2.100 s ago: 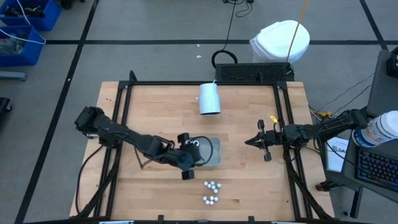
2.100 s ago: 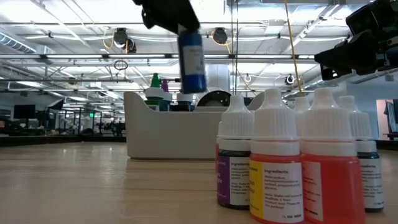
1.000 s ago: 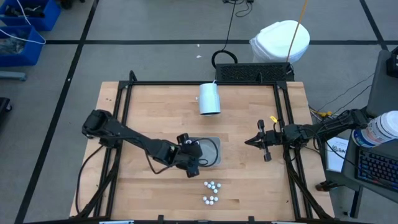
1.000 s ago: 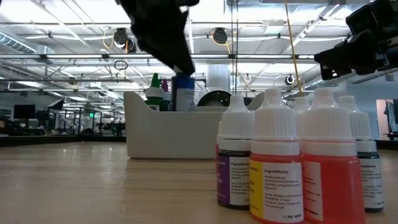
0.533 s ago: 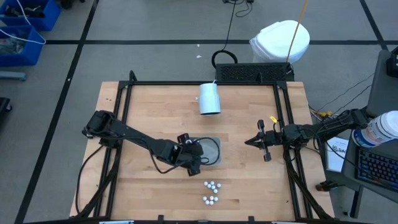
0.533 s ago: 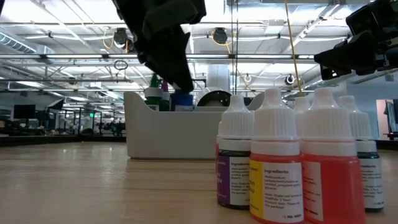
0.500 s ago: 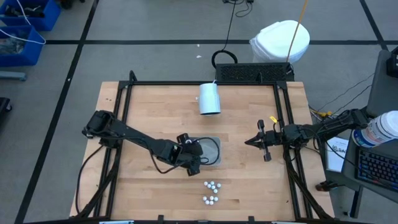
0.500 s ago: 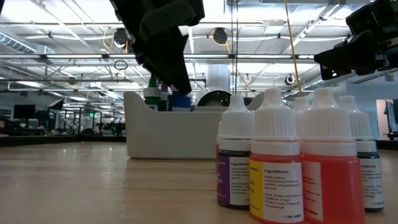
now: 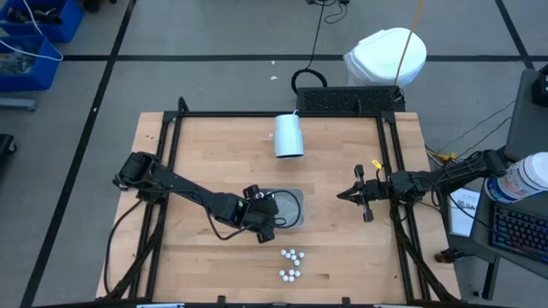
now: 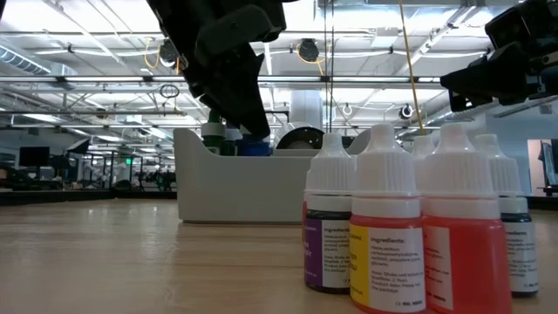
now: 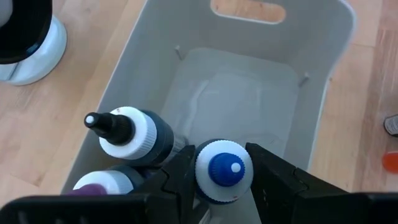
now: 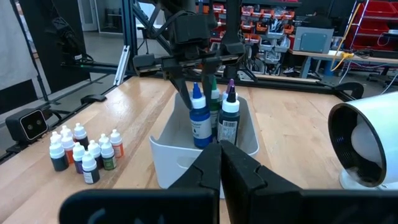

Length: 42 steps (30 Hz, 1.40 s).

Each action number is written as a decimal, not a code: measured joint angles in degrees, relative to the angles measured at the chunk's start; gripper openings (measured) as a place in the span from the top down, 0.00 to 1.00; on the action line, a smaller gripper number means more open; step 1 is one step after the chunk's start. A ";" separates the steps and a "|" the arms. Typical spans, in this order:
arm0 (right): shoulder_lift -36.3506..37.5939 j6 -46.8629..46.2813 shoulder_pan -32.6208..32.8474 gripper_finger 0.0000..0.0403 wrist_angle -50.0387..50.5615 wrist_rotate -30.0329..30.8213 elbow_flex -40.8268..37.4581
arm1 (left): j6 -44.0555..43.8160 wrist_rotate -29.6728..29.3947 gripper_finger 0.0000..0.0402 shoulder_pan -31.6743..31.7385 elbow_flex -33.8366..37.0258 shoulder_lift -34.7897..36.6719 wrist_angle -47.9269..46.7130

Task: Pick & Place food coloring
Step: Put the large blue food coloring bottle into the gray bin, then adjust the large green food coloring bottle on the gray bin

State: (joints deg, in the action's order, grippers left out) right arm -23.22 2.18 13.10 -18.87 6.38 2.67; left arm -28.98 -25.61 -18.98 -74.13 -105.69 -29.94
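Note:
A white bin [image 9: 291, 208] stands mid-table. My left gripper [image 9: 267, 221] reaches into it, shut on a blue-capped food coloring bottle [image 11: 225, 169]. Three more bottles, one black-tipped [image 11: 127, 134], one purple-topped [image 11: 93, 186] and one green-topped, stand in the bin beside it. Several small white-capped food coloring bottles [image 9: 291, 264] stand in two clusters on the wood nearer the front edge, large in the low view [image 10: 410, 227]. My right gripper [image 9: 347, 195] waits shut at the table's right, holding nothing. My left gripper pinches the blue bottle between its two fingers at the white collar [image 11: 205, 180] just under the blue cap. The fingers [image 12: 185, 87] slant down from the table's left. The bottle stands upright inside the bin; the bin wall hides its base.
A white lamp stands at the back middle. A black frame [image 9: 282, 114] rims the table. Bare wood spreads left of the bin and between the bin and my right gripper.
My left gripper has sunk with the blue bottle, still shut on it. In the low view the bottle stood well above the bin's rim a second ago and now only its top shows over the rim.

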 joint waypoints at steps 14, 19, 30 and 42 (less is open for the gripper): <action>0.00 0.28 0.01 1.00 -0.34 0.01 -0.01 | 0.40 -0.79 0.65 0.28 -0.09 -2.35 1.45; 0.01 0.67 0.01 1.00 -1.11 0.01 0.00 | -0.34 -0.34 0.67 0.13 -0.04 -2.11 0.29; 0.00 0.06 0.02 1.00 -1.05 -0.10 -0.01 | -1.28 4.37 0.53 0.11 -0.01 -0.73 -0.69; -0.02 0.01 0.02 1.00 -1.10 -0.21 0.01 | -1.51 3.71 0.42 -1.29 0.17 7.20 -3.28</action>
State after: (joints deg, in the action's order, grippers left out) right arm -23.24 2.20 13.13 -19.97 6.17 2.67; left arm -30.49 -21.90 -20.27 -73.95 -98.49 -33.22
